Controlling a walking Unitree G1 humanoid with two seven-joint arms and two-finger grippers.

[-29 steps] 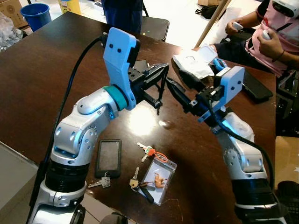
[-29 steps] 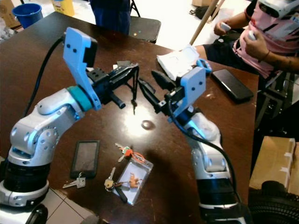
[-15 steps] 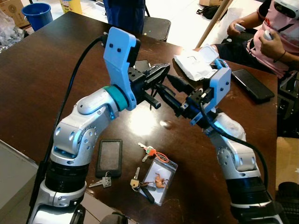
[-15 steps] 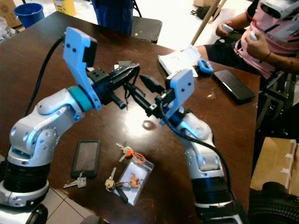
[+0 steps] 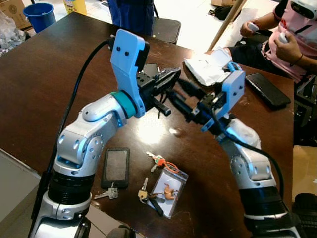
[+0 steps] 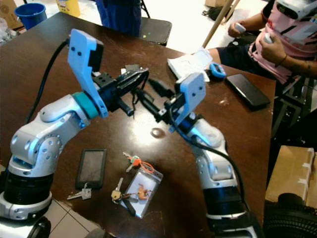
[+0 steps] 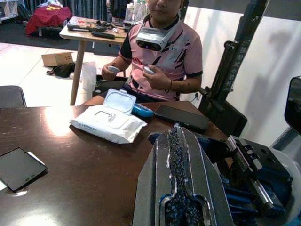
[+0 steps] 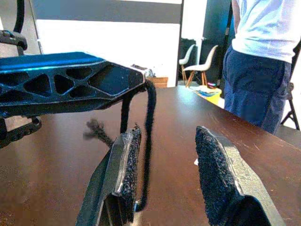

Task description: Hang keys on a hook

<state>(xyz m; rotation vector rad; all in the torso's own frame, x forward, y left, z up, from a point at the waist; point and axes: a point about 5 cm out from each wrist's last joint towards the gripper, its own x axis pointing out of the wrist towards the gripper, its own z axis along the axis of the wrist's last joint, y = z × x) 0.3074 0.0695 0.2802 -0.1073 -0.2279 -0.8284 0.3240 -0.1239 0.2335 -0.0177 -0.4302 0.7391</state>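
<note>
Above the dark table my left gripper is shut on a loop of black cord, which hangs down from its fingertips. In the left wrist view the left gripper has its two pads pressed together on the cord. My right gripper faces it, open. In the right wrist view the cord hangs between the right gripper's pads, close to one of them and apart from the other. A bunch of keys with a clear card holder lies flat near the table's front edge, below both arms.
A black phone lies beside the key bunch with a single key at its near end. A pack of wipes and another phone lie at the back right. A person sits there; another stands behind the table.
My right gripper has swung left towards the left gripper, and its open fingers now stand around the hanging cord. The left gripper has barely moved.
</note>
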